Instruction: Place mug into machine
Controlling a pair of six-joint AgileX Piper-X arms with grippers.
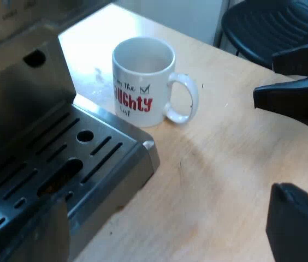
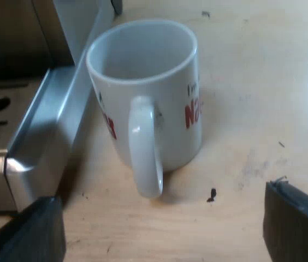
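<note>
A white mug [image 1: 143, 82] with red and black lettering stands upright and empty on the wooden table, right beside the corner of the espresso machine's metal drip tray [image 1: 105, 144]. My left gripper [image 1: 165, 229] is open, one finger over the tray and one over the table, well short of the mug. In the right wrist view the mug [image 2: 148, 93] is close, its handle [image 2: 143, 147] facing me. My right gripper [image 2: 159, 218] is open and holds nothing, with the handle just ahead between its fingers. From the left wrist view the right gripper [image 1: 264, 76] sits off the mug's handle side.
The drip tray [image 2: 34, 136] has a slotted top and a sharp steel corner close to the mug. The machine's dark front rises above the tray. A dark chair [image 1: 263, 22] stands past the table edge. Bare wood [image 1: 225, 180] stretches on the mug's handle side.
</note>
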